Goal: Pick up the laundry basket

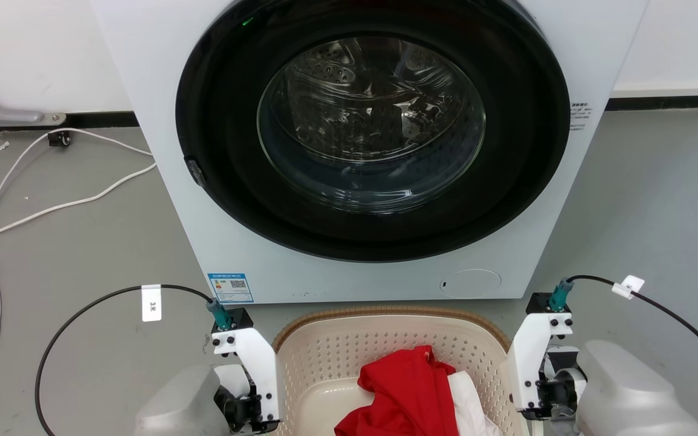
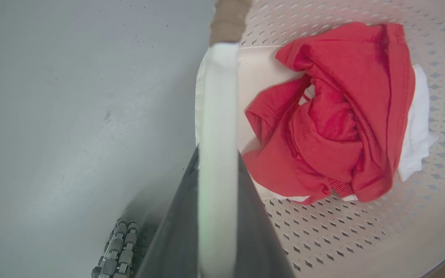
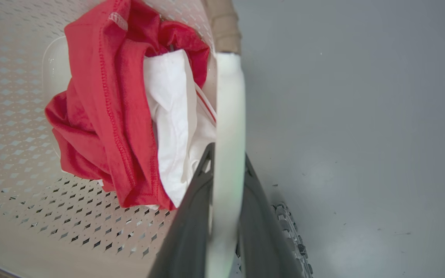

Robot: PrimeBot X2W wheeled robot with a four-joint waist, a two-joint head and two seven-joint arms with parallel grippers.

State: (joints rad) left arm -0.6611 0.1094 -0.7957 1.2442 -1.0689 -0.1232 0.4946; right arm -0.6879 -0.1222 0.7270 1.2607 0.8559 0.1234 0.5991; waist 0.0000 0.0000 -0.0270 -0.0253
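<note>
So, low in front of the washer point(image 1: 373, 133), between my arms, is the laundry basket point(image 1: 349, 354), and I'd call the grab done: left gripper point(image 2: 218, 152) and right gripper point(image 3: 228, 152) each pinch tight on a white side handle point(image 2: 218, 96). Next it needs an even, level lift so the red shirt point(image 2: 334, 112) doesn't slide. The head cam cuts off the near half, and I can't tell if the base is off the floor.

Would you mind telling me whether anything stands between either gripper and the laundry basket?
Nothing visible does. The left gripper is closed on one white handle of the laundry basket, fingers flush on both sides, and the right gripper likewise on the opposite one.
</note>
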